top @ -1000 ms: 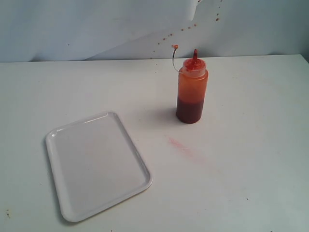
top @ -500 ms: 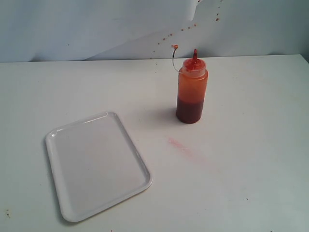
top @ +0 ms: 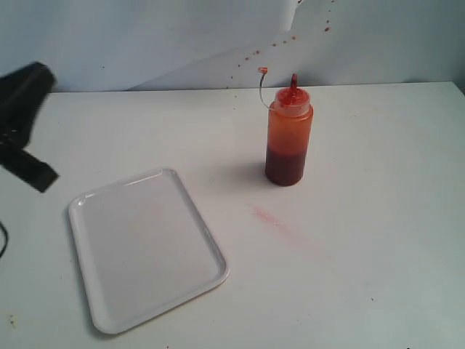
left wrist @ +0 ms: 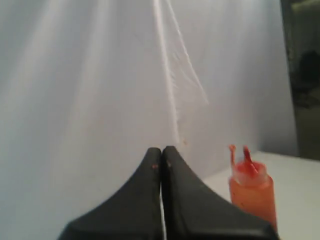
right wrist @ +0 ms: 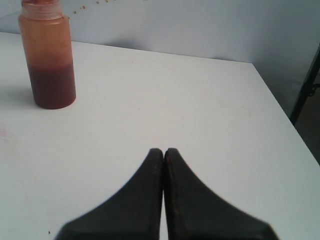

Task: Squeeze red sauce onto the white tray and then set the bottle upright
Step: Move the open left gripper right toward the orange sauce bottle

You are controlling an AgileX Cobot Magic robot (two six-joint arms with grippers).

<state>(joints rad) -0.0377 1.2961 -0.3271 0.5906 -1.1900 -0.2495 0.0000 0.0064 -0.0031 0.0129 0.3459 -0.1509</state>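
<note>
My left claw [left wrist: 161,156] and right claw [right wrist: 163,155] are pressed together, empty. The bottle [top: 289,142] stands upright on the counter [top: 363,233], its nozzle [top: 293,81] pointing up, well apart from the tray [top: 145,247].

Left hand [left wrist: 161,162] closed, empty, right hand [right wrist: 163,159] likewise, left arm [top: 22,120] blurred, seemingly raised

Desk [top: 378,240]: carries every item listed.
Tray [top: 145,247]: flat on the desk, just beside the left arm [top: 25,123].
Bottle [top: 289,138]: upright on the desk, ahead of the right hand [right wrist: 163,151] and well apart from it. It is also ahead of the left hand [left wrist: 161,150], beyond the tray.
Smear [top: 272,220]: on the desk between tray and bottle, nearer the bottle.
</note>
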